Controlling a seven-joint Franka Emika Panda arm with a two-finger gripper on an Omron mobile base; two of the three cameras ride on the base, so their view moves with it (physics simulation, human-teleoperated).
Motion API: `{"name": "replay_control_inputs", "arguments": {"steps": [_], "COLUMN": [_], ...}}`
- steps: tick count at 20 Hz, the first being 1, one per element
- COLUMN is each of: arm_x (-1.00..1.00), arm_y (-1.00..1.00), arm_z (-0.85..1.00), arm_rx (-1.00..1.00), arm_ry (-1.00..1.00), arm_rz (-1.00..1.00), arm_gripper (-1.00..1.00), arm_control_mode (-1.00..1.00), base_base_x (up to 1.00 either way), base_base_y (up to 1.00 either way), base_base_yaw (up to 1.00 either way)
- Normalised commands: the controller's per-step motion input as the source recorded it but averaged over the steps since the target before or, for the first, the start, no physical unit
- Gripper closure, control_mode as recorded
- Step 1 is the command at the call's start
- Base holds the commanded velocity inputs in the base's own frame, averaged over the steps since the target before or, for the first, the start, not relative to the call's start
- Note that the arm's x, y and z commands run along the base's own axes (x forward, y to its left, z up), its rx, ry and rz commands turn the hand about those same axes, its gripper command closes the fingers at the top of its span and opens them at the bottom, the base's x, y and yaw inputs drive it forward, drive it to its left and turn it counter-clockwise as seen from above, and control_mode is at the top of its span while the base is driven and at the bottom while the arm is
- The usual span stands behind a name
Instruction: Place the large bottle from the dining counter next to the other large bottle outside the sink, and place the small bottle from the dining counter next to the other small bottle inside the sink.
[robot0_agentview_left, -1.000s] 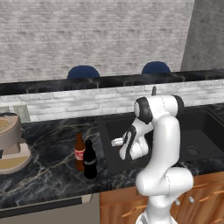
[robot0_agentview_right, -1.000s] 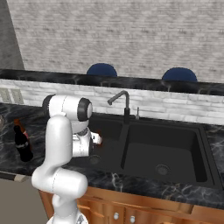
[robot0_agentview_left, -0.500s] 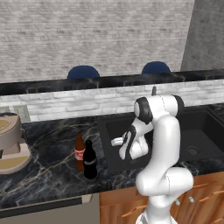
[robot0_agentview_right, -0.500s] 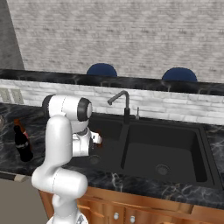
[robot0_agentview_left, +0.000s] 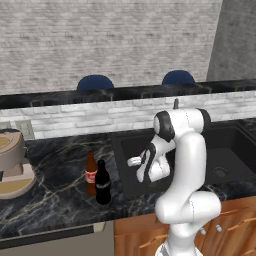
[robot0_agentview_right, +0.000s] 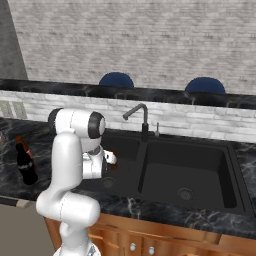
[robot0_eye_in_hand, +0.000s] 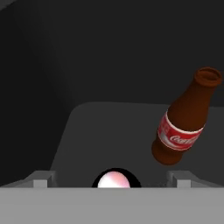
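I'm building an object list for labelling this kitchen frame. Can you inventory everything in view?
Black large bottle: one, black, on the kitchen counter left of the sink.
Amber large bottle: one, amber-brown, right beside the black one.
Brown small bottle: one, brown with a red label, in the sink.
Pink small bottle: one, pale pink, in the sink between the fingertips.
Sink: one, black, two basins.
Faucet: one, dark, behind the sink.
Stools: two, blue, behind the dining counter.
Dining counter: one, black top.
Coffee machine: one, beige, far left.
Arm: one, white.
Gripper: one, open, over the basin.
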Motion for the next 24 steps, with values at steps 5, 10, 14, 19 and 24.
{"name": "replay_control_inputs", "arguments": {"steps": [5, 10, 14, 19, 24], "arm_x": [0.00, 0.00, -0.12, -0.16, -0.18], "arm_y": [0.00, -0.05, -0.05, -0.04, -0.01], "arm_z": [0.08, 0.11, 0.18, 0.28, 0.43], "arm_rx": [0.00, 0.00, 0.00, 0.00, 0.00], "arm_ry": [-0.01, 0.00, -0.02, -0.02, -0.03], "arm_rz": [0.00, 0.00, 0.00, 0.00, -0.01], "arm_gripper": [-1.00, -1.00, -1.00, -1.00, -1.00], "arm_control_mode": [-1.00, -1.00, -1.00, -1.00, -1.00], "base_base_x": [0.00, 0.00, 0.00, 0.00, 0.00], "base_base_y": [0.00, 0.00, 0.00, 0.00, 0.00], "base_base_yaw": [0.00, 0.00, 0.00, 0.00, 0.00]}}
